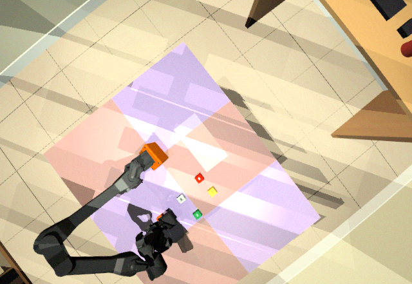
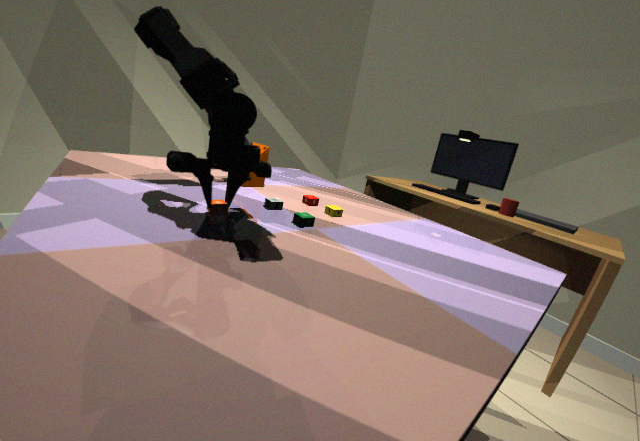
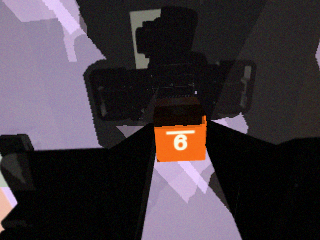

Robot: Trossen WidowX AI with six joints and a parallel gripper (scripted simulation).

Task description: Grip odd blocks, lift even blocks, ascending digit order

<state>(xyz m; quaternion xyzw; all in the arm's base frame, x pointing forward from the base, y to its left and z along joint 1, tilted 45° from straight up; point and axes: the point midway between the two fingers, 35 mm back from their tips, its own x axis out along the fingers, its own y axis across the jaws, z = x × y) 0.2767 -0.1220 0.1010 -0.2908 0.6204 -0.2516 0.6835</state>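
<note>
1. Fingers pinch the orange block [image 3: 180,139], one dark finger pressed to each side; the gripper [image 2: 219,202] points straight down at the table [image 2: 361,333].
2. Its face reads 9, seen upside down from the wrist.
3. That block sits low at the tabletop; whether it touches, I cannot tell.
4. White block [image 1: 180,198], green block [image 1: 197,214], red block [image 1: 199,178] and yellow block [image 1: 212,191] lie apart from it.

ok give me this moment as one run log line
phase: gripping | gripper: shut on orange block | orange block: digit 9, between the fingers | lift: cannot tell | white, red, yellow, green blocks: apart, untouched
</note>
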